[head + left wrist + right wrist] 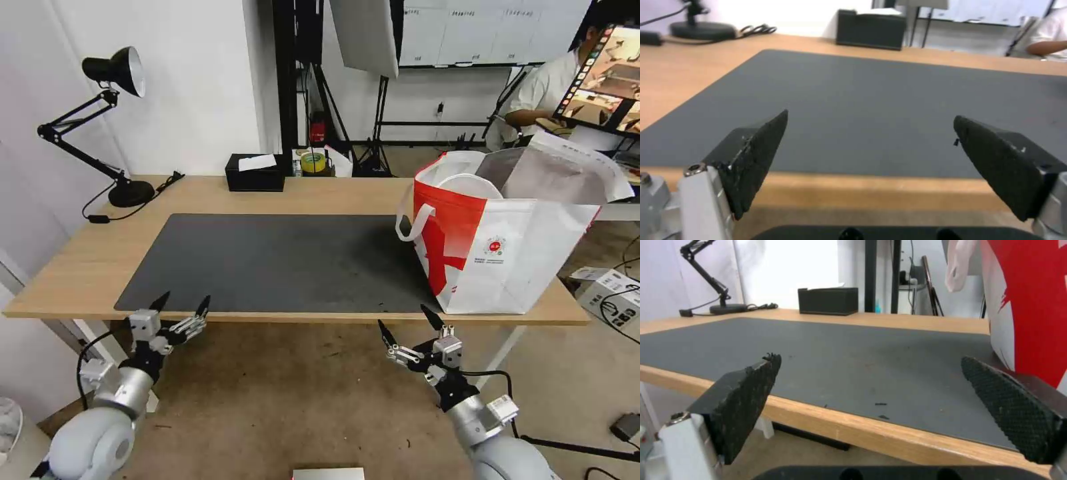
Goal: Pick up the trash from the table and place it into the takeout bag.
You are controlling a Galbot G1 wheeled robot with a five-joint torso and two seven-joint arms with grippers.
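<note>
Grey mat (280, 260) on the wooden table (80, 267), just ahead of both pincers and a bit lower than them, its top bare.

Left gripper (183, 303) low in front of the table's near edge, fingers spread wide, nothing between them. Right gripper (403, 317) the same: low, just short of the edge, spread wide, holding nothing.

Takeout bag (527, 247) standing upright on the table, ahead of the right gripper and a little off to its right, quite near. Well apart from the left gripper, far over on that one's right. Top of the bag open, shiny silver inside, one white loop handle hanging on the side that faces the mat.

Trash most likely down inside the bag, hidden behind its tall walls. Cannot tell for sure from here.

As a guess, the last step of the job, with both pincers low at the table's edge. Looks about done.

For the next move, first a good look for any scrap left over. If one turns up, move the closer pincer in over the table edge, reach ahead, pinch softly, then carry across to the bag's open top and let go. No touching the black tissue box (253, 175), far ahead at the back edge of the table.
</note>
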